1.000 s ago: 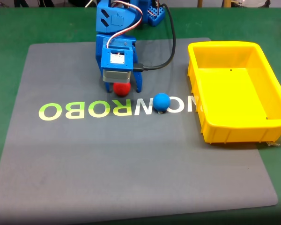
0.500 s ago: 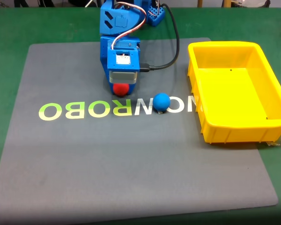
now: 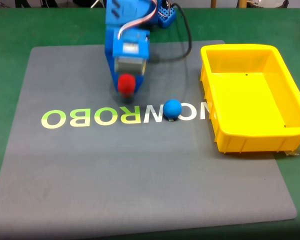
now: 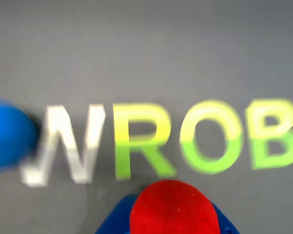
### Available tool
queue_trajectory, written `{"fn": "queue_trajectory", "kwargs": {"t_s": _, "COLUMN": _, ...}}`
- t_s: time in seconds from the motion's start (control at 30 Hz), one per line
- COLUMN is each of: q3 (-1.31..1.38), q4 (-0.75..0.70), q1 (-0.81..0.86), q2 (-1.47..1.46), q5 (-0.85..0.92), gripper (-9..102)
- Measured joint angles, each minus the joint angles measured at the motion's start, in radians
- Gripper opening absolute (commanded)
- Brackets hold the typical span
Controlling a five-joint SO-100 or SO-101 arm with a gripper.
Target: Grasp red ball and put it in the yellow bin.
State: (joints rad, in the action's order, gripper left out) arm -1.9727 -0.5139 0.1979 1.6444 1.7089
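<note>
Lifting off the grey mat (image 3: pixel 140 175) now, where a second ago sat low over the lettering (image 3: pixel 90 118); clamped on the red ball (image 3: pixel 125 84) between the gripper (image 3: pixel 126 89) fingers, raised clear of the mat. Blue ball (image 3: pixel 172 108) unmoved on the letters, just right in the fixed view. Arm (image 3: pixel 127 40) hunched, pointing down. Farther right, yellow bin (image 3: pixel 250 142) well apart
</note>
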Motion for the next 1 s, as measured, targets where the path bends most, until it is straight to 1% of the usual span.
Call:
{"fn": "queue_trajectory", "kwargs": {"t_s": 0.1, "q3": 0.052, "q4": 0.0, "q1": -0.058, "q2": 0.095, "q5": -0.031, "gripper": 0}}
{"fn": "queue_trajectory", "kwargs": {"t_s": 0.23, "q3": 0.143, "q4": 0.0, "q1": -0.169, "q2": 0.138, "q5": -0.08, "gripper": 0}}
{"fn": "queue_trajectory", "kwargs": {"t_s": 0.47, "q3": 0.23, "q4": 0.0, "q1": -0.388, "q2": 0.127, "q5": -0.1, "gripper": 0}}
{"fn": "queue_trajectory", "kwargs": {"t_s": 0.7, "q3": 0.262, "q4": 0.0, "q1": -0.558, "q2": 0.058, "q5": -0.103, "gripper": 0}}
{"fn": "queue_trajectory", "kwargs": {"t_s": 0.87, "q3": 0.262, "q4": 0.0, "q1": -0.627, "q2": 0.035, "q5": -0.109, "gripper": 1}}
{"fn": "queue_trajectory", "kwargs": {"t_s": 0.97, "q3": 0.262, "q4": 0.0, "q1": -0.637, "q2": 0.035, "q5": -0.109, "gripper": 1}}
{"fn": "queue_trajectory", "kwargs": {"t_s": 1.0, "q3": 0.262, "q4": 0.0, "q1": -0.638, "q2": 0.035, "q5": -0.109, "gripper": 3}}
